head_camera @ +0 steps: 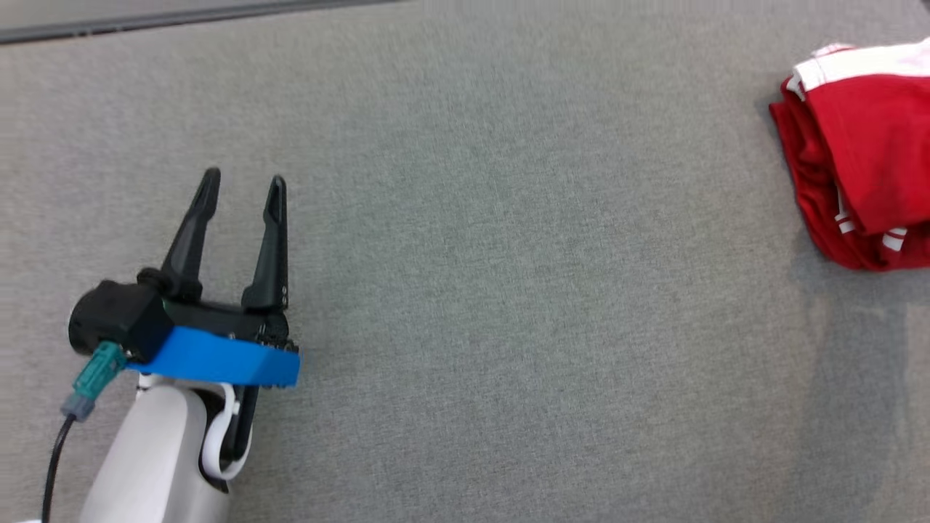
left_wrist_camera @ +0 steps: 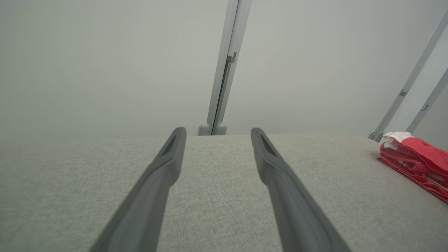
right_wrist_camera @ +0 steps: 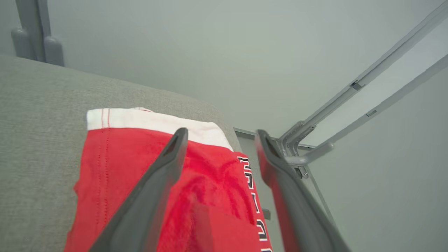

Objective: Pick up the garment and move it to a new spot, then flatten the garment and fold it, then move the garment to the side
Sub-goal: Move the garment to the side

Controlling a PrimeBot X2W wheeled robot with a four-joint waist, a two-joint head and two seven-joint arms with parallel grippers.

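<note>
Garment (head_camera: 861,145) lies folded at far right edge of worktop (head_camera: 508,290), so it looks parked aside and the task prob. near done. Right claw (right_wrist_camera: 221,133) hangs just over it, fingers wide apart, gripping nothing. Left claw (head_camera: 243,179) is wide open and empty, low over the worktop, well apart, pointing fwd.

A grey fabric-covered table (head_camera: 508,290) stands before a plain pale wall (left_wrist_camera: 105,63) with grey metal rails (left_wrist_camera: 224,70).
</note>
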